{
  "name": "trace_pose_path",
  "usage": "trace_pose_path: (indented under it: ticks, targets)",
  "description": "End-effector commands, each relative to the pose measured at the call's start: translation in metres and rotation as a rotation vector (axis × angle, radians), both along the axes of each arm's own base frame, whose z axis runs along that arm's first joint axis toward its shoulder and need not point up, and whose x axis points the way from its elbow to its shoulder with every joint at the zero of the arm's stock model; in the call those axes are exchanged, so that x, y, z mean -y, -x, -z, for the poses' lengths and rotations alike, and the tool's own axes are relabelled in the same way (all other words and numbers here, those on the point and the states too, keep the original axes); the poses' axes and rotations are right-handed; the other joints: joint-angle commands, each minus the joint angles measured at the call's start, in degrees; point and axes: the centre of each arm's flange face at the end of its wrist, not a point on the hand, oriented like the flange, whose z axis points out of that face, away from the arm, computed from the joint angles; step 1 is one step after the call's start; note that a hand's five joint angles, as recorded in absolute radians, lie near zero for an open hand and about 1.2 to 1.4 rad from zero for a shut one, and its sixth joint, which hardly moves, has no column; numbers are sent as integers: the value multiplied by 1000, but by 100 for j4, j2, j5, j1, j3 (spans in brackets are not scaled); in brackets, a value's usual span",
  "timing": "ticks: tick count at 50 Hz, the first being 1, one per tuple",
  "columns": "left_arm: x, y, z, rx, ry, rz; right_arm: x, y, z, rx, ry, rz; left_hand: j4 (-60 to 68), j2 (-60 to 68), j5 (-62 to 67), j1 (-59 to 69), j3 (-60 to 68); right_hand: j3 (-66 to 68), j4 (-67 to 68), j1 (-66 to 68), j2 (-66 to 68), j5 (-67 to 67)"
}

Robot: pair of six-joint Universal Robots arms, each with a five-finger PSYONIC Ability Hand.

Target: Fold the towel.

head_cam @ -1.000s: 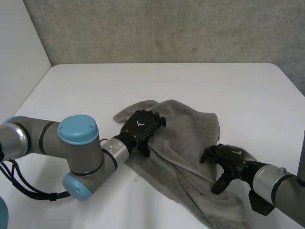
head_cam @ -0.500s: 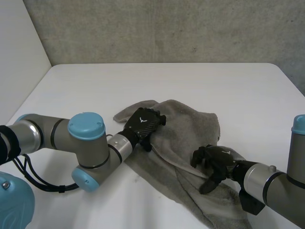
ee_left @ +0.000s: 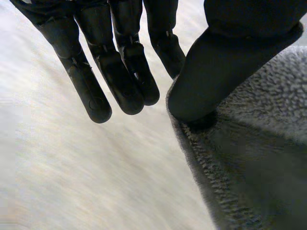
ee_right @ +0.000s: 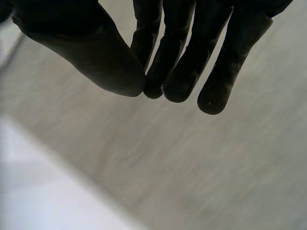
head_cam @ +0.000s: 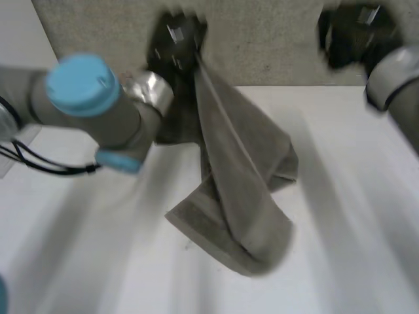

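Observation:
The grey towel (head_cam: 242, 190) hangs from my left hand (head_cam: 175, 39), which is raised high over the far side of the table. Its lower part lies bunched on the white table (head_cam: 353, 196). In the left wrist view the thumb (ee_left: 216, 62) presses on the towel's edge (ee_left: 259, 158) beside the straight fingers (ee_left: 120, 72), so this hand is shut on the towel. My right hand (head_cam: 353, 36) is raised just as high to the right, apart from the towel. In its own wrist view this hand (ee_right: 182, 57) has its thumb closed against its fingertips with nothing between them.
A grey concrete wall (head_cam: 262, 46) stands behind the table. My left arm's blue cap (head_cam: 82, 82) and forearm reach in front of the towel's left side. The right forearm (head_cam: 396, 75) crosses the far right corner.
Both hands have left the table and risen high. The left hand closed on the towel and lifted it so that it hangs. The right hand closed and came up without cloth.

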Motion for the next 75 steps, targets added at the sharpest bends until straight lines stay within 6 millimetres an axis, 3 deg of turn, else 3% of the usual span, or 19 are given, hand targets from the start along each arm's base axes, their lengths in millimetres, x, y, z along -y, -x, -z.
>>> trace_pose_path:
  ticks: [1, 3, 7, 9, 17, 29, 35, 44, 48, 49, 53, 55, 56, 60, 64, 67, 70, 72, 75]
  targets:
    - [-20, -21, -68, -213, 33, -27, -18, -12, -20, 16, 66, -15, 1034, 1036, 1180, 1211, 1042, 329, 314, 298, 325, 219]
    - [-26, -25, -64, -195, -2, -25, -26, -17, -3, -14, -17, -39, 1034, 1036, 1180, 1211, 1042, -415, -430, -445, -418, -524]
    - [-48, -39, -43, -129, -94, -34, -40, -24, 58, -114, -281, -76, 1034, 1036, 1180, 1211, 1042, -5943, -5958, -5973, -5946, -6052]
    - [-54, -45, -33, -109, -124, -40, -41, -22, 72, -131, -345, -70, 1034, 1036, 1180, 1211, 1042, -6390, -6404, -6420, -6393, -6499]
    - [-90, -73, -24, -37, -156, -76, -69, -20, 124, -174, -596, -196, 1034, 1036, 1180, 1211, 1042, -5908, -5923, -5939, -5912, -6017]
    - [-151, -114, -59, -25, -35, -116, -93, -33, 129, -128, -697, -440, 1034, 1036, 1180, 1211, 1042, -6024, -6038, -6054, -6027, -6133]
    - [-173, -127, -69, -50, 0, -118, -73, -66, 156, -120, -754, -492, 1034, 1036, 1180, 1211, 1042, -6444, -6458, -6474, -6447, -6553]
    - [-183, -134, -71, -51, 1, -121, -93, -119, 196, -104, -860, -600, 1034, 1036, 1180, 1211, 1042, -6060, -6075, -6090, -6063, -6169]
    - [-181, -135, -72, -52, 4, -127, -93, -122, 196, -105, -843, -580, 1034, 1036, 1180, 1211, 1042, -2391, -2405, -2421, -2394, -2500]
    - [-177, -134, -72, -50, 2, -130, -88, -120, 191, -101, -822, -541, 1034, 1036, 1180, 1211, 1042, 207, 193, 177, 204, 98]
    - [-170, -135, -73, -52, 5, -149, -76, -114, 160, -75, -720, -424, 1034, 1036, 1180, 1211, 1042, 329, 314, 298, 325, 219]
    - [-164, -136, -74, -53, 8, -162, -48, -88, 105, -2, -547, -259, 1034, 1036, 1180, 1211, 1042, 329, 314, 298, 325, 219]
    - [-155, -137, -75, -52, 5, -177, -48, -87, 105, -2, -546, -258, 1034, 1036, 1180, 1211, 1042, 329, 314, 298, 325, 219]
    - [-122, -128, -67, -43, -24, -204, -3, -18, 44, 146, -286, 24, 1034, 1036, 1180, 1211, 1042, 329, 314, 298, 325, 219]
    - [-112, -120, -63, -40, -43, -195, -18, 14, 1, 179, -90, 66, 1034, 1036, 1180, 1211, 1042, 329, 314, 298, 325, 219]
    - [-109, -112, -50, -22, -81, -180, -31, 15, 4, 124, -96, 42, 1034, 1036, 1180, 1211, 1042, 329, 314, 298, 325, 219]
    - [-111, -103, -23, 3, -166, -142, -49, 13, 40, -52, -202, -21, 1034, 1036, 1180, 1211, 1042, 329, 314, 298, 325, 219]
    - [-114, -100, -6, 20, -219, -122, -77, 12, 89, -271, -359, -108, 1034, 1036, 1180, 1211, 1042, 329, 314, 298, 325, 219]
    - [-121, -97, 28, 61, -320, -100, -92, 15, 114, -391, -430, -145, 1034, 1036, 1180, 1211, 1042, 329, 314, 298, 325, 219]
